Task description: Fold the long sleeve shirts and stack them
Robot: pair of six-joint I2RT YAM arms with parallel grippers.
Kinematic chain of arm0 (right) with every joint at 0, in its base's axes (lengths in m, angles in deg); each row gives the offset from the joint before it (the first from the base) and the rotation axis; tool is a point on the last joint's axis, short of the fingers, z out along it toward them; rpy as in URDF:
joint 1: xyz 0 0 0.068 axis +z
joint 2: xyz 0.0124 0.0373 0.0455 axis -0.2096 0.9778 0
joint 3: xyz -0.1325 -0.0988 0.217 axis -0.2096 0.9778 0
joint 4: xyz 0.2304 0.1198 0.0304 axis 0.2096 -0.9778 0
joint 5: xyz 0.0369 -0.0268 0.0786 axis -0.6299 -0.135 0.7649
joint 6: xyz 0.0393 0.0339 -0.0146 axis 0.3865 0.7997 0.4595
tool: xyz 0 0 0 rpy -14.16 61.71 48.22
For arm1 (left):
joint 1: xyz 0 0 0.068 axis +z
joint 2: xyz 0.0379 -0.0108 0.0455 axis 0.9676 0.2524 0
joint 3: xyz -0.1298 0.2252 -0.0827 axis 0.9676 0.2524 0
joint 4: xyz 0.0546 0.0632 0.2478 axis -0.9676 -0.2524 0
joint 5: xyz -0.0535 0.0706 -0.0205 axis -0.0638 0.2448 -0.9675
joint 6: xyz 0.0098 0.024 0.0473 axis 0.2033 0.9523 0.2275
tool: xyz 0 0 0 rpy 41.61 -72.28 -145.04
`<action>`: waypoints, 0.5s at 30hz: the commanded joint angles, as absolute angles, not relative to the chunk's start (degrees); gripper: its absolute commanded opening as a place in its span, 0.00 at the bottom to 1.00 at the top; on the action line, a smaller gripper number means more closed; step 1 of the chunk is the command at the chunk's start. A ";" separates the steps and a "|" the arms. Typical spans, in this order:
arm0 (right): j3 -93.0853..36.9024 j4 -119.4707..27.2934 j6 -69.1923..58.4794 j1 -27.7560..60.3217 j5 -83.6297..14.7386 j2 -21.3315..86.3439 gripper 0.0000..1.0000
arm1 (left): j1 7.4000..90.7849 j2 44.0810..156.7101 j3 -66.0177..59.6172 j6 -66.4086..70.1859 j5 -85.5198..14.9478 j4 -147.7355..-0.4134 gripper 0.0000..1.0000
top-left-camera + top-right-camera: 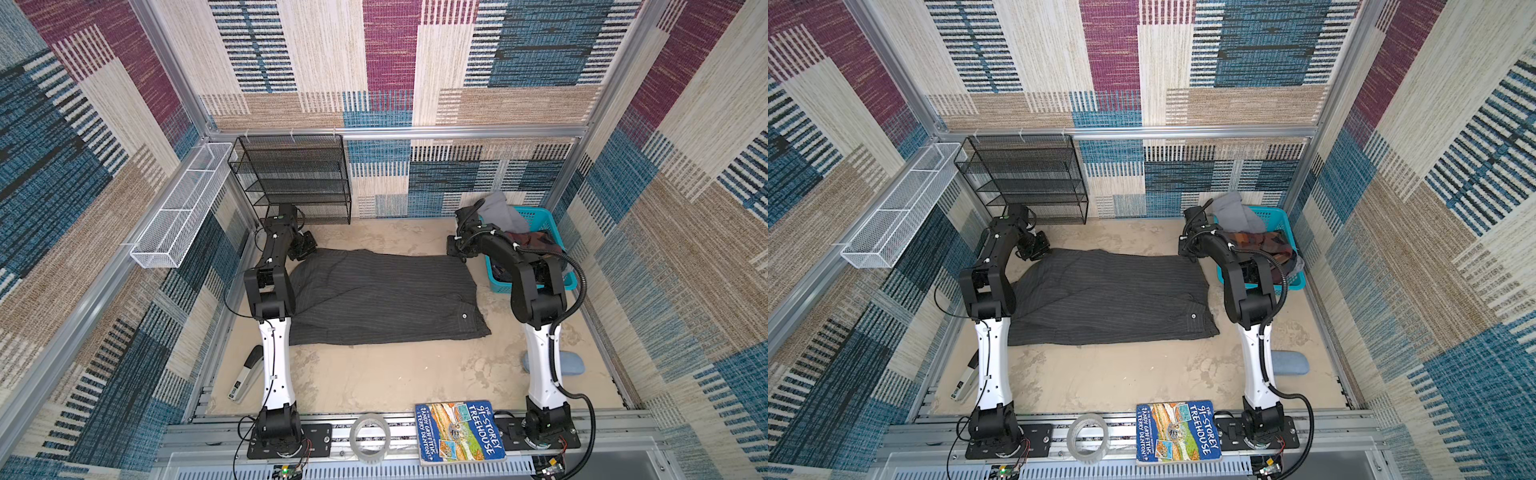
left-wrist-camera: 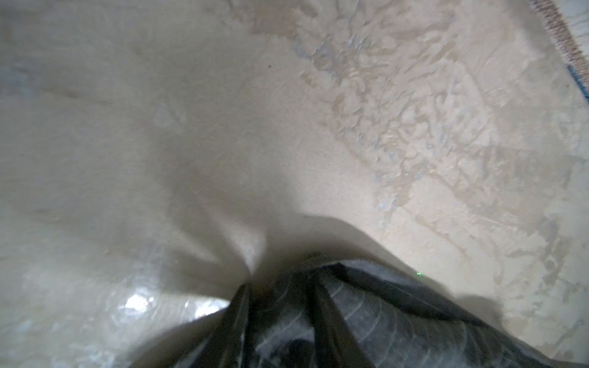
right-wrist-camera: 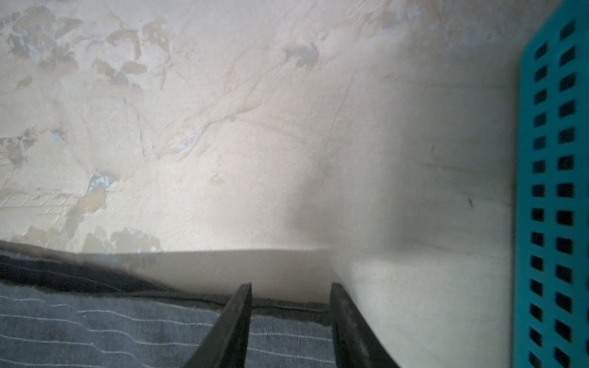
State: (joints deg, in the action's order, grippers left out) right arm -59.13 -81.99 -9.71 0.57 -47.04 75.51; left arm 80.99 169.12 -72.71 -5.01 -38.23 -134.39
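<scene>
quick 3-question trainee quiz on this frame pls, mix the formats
1. True or false: the teal basket is empty.
2. The right end effector is: A) at the pinstriped shirt's far right corner, jaws apart; B) inside the basket; C) raised high above the shirt's middle.
3. Name the two loose items lying on the front rail.
Key: 1 false, clothes are piled in it. 2 A. 3 tape roll and book.
</scene>
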 commanded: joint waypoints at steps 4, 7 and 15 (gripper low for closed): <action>-58.05 -79.10 -8.02 0.47 -49.16 74.37 0.44 | 81.00 167.87 -70.31 -6.29 -38.62 -131.67 0.13; -56.79 -77.17 -7.16 0.17 -49.36 73.91 0.47 | 81.01 166.92 -68.63 -6.14 -39.14 -130.35 0.10; -57.18 -78.05 -6.44 -0.50 -46.00 75.08 0.50 | 81.25 163.49 -63.26 -5.65 -36.55 -128.58 0.00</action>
State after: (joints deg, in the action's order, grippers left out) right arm -57.16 -79.30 -7.24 -0.66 -47.83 75.09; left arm 81.01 165.03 -64.71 -5.47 -38.08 -129.95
